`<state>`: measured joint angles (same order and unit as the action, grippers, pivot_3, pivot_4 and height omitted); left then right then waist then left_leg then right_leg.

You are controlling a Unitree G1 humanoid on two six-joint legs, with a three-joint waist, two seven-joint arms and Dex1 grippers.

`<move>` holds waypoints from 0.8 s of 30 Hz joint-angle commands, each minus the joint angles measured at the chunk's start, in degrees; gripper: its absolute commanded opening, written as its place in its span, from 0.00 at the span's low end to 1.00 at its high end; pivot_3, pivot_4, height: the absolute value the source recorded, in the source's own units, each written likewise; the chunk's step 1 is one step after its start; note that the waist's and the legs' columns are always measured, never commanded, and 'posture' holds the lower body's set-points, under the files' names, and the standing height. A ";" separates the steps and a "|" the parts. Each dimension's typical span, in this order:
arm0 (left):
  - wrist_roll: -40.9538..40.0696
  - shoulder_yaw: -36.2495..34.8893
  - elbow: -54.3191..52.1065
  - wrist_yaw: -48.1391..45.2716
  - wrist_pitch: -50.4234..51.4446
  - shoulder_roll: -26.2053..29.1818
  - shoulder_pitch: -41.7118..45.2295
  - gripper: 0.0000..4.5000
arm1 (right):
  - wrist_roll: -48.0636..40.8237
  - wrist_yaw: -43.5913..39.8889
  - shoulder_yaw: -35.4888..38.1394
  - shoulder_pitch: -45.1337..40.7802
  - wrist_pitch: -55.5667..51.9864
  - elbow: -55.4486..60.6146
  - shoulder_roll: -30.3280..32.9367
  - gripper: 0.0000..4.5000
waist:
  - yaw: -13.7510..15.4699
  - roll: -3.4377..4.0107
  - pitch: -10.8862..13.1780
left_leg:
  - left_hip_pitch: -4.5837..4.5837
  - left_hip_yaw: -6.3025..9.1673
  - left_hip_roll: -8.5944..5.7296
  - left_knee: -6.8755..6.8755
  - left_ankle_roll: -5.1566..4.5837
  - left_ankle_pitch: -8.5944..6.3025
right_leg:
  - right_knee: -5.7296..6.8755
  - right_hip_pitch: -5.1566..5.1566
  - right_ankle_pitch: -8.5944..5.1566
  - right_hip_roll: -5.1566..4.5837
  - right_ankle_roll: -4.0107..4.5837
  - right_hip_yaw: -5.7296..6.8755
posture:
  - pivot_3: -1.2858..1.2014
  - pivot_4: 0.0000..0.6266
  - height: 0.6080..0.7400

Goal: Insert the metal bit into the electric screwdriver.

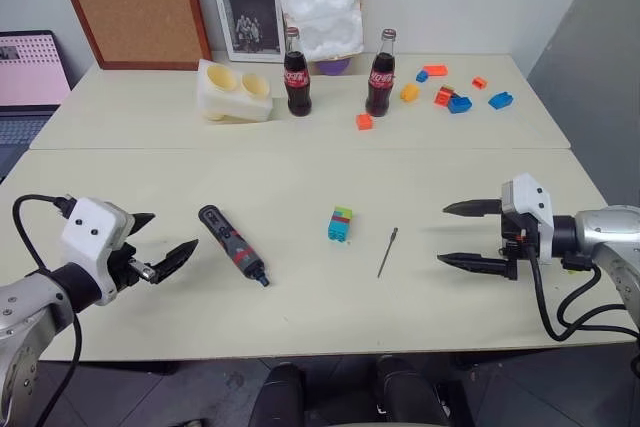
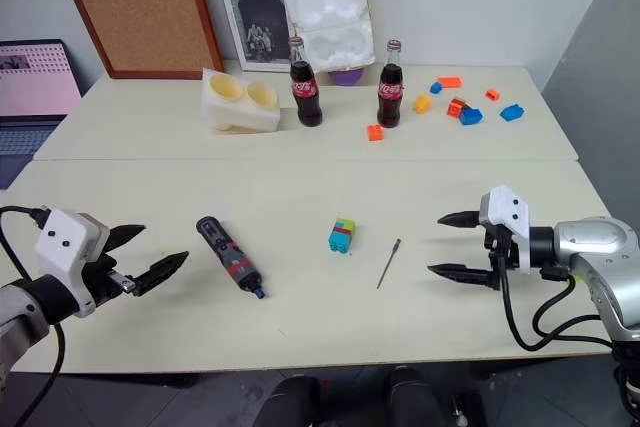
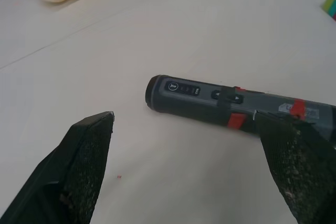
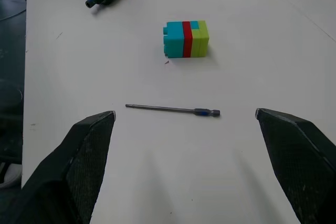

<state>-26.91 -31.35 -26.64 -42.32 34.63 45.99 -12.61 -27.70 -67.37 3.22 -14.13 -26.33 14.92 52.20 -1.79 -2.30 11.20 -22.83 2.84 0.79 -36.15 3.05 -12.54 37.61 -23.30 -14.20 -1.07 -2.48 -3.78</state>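
1. Black with red and grey bands, the electric screwdriver [image 1: 232, 244] lies flat on the near tabletop [image 1: 300, 317], left of centre, its small blue tip toward the near edge.
2. The metal bit [image 1: 387, 252] lies flat right of centre, well apart from the screwdriver, touching nothing.
3. A small block of teal, red and green bricks [image 1: 340, 224] sits between the screwdriver and the bit, nearer the bit.
4. The left pincer [image 1: 150, 245] hangs just left of the screwdriver's blunt end, its two black fingers spread wide and grasping nothing.
5. The right pincer [image 1: 455, 234] hangs to the right of the bit, fingers likewise spread wide and empty; in the right wrist view the bit [image 4: 172, 110] lies crosswise in the gap ahead of them.
6. On the far tabletop stand two cola bottles [image 1: 296, 73], a cream-coloured moulded holder [image 1: 235, 93] to their left, and scattered orange and blue bricks [image 1: 455, 97] to their right.
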 commanded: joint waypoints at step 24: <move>-2.98 6.24 -9.32 -5.77 -1.91 4.22 2.65 0.99 | 0.94 2.66 -8.23 -10.46 -1.97 1.01 -9.11 1.00 | -0.07 0.02 0.01 | 0.03 0.00 0.01 -0.02 0.00 0.00 | 0.06 0.00 0.01 0.02 0.01 0.00 | 0.52 0.24 1.00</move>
<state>-29.20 -26.50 -33.90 -47.29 33.16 49.23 -10.78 -28.01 -65.94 -2.47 -22.98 -29.40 14.95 45.03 -1.87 -2.29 11.21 -22.81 2.84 0.80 -36.15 3.05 -12.54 37.66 -23.30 -14.19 -1.05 -2.48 -3.79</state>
